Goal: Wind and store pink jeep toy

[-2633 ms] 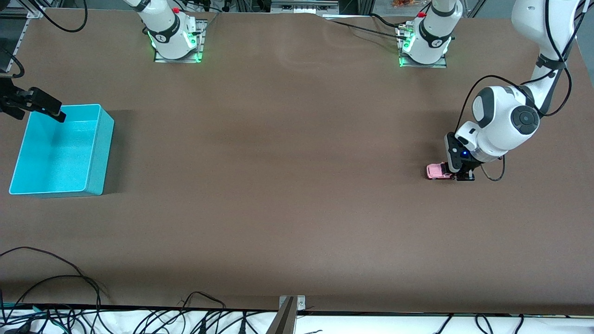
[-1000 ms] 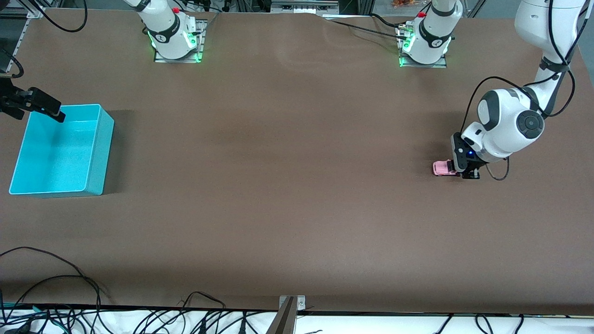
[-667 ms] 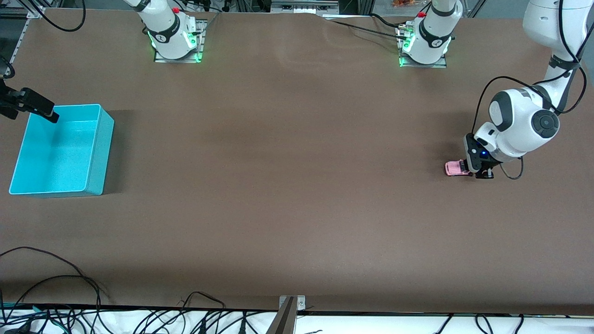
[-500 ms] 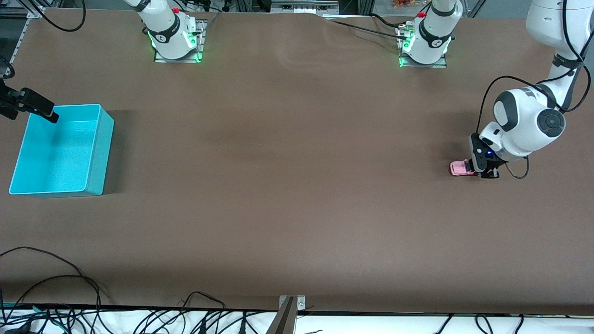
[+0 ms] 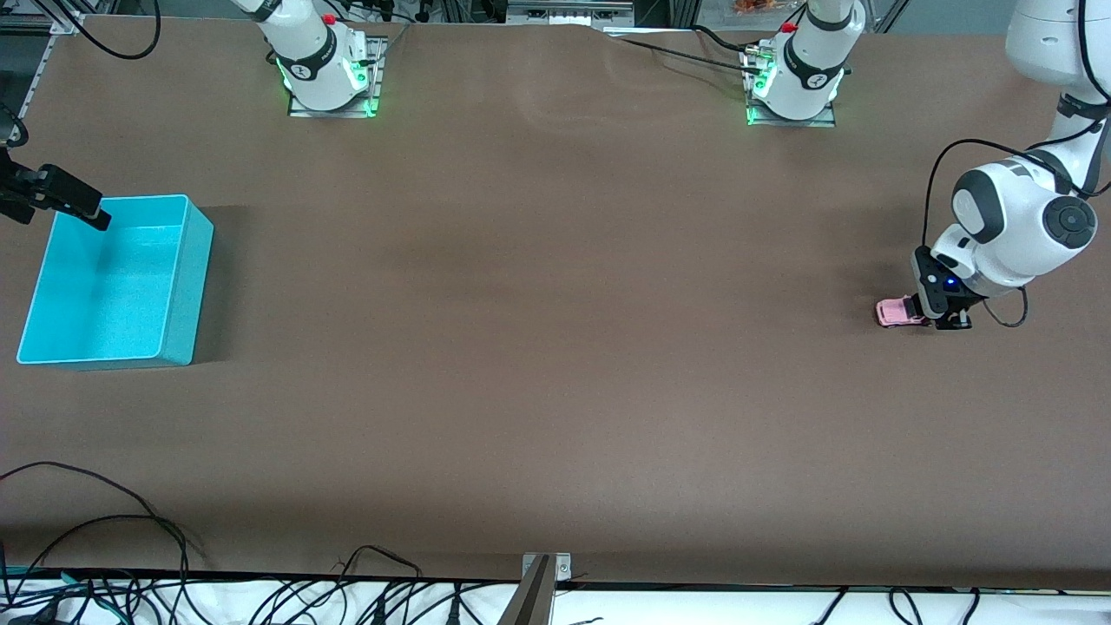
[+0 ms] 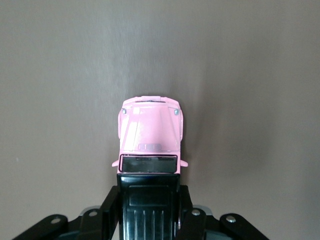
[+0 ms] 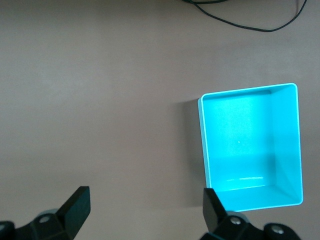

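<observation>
I've dragged the pink jeep toy [image 5: 896, 312] backward along the desk [image 5: 538, 365] toward the frame's right edge, left pincer [image 5: 942, 317] pinching its rear: that's the wind-up pull, likely nearly done. Right pincer [image 5: 54, 201] waits spread wide at upper left over the turquoise bin [image 5: 187, 286]. Storing still ahead.

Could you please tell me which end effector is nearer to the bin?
Right. The right end effector hangs open by the bin's corner; the left end effector is shut on the jeep at the left arm's end of the table.
</observation>
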Tool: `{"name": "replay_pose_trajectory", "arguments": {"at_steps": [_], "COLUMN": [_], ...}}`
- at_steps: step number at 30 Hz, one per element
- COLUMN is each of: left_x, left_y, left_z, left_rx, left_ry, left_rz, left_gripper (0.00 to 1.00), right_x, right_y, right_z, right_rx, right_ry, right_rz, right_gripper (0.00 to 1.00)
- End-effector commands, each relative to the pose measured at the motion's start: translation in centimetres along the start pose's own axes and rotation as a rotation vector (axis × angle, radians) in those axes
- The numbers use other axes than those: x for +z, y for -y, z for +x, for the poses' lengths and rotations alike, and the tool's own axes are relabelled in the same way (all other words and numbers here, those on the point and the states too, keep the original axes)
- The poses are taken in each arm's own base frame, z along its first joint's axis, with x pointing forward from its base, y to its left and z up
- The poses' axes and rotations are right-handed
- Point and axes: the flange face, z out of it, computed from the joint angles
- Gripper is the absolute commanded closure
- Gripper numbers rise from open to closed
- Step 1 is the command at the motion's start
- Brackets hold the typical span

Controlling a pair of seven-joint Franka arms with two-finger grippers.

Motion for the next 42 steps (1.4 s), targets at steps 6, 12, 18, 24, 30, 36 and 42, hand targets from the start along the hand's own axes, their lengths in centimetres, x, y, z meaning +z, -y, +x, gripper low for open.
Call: {"name": "replay_pose_trajectory", "arguments": {"at_steps": [6,12,18,24,30,36,42], "left_x": [4.4,4.3,4.2,3.8,3.0,2.3,1.9], "left_y": [-1.8,-1.4,-1.4,-0.8,0.0,0.4,0.4], "left_z": [-5.2,-6.0,-6.0,-6.2,-6.1,-5.7,-5.6], "left_rx": [0.065,0.103,0.1,0.081,0.064,0.062,0.064], "left_ry": [0.037,0.044,0.043,0.044,0.04,0.031,0.022], "left_rz": [-0.042,-0.035,-0.033,-0.018,0.002,0.013,-0.002], "left_gripper": [1.0,1.0,1.0,1.0,0.0,0.0,0.0], "right_x": [-0.5,-0.5,-0.6,-0.5,-0.6,-0.6,-0.5], "right_y": [0.0,-0.1,-0.1,-0.1,-0.2,-0.2,-0.2], "right_z": [0.4,0.4,0.4,0.4,0.4,0.4,0.4], "right_rx": [-0.001,0.001,0.001,0.001,0.002,0.002,0.002], "right_ry": [-0.009,-0.011,-0.012,-0.011,-0.012,-0.012,-0.011], "right_rz": [0.011,0.011,0.011,0.011,0.011,0.011,0.011], "right_gripper": [0.0,0.0,0.0,0.0,0.0,0.0,0.0]}}
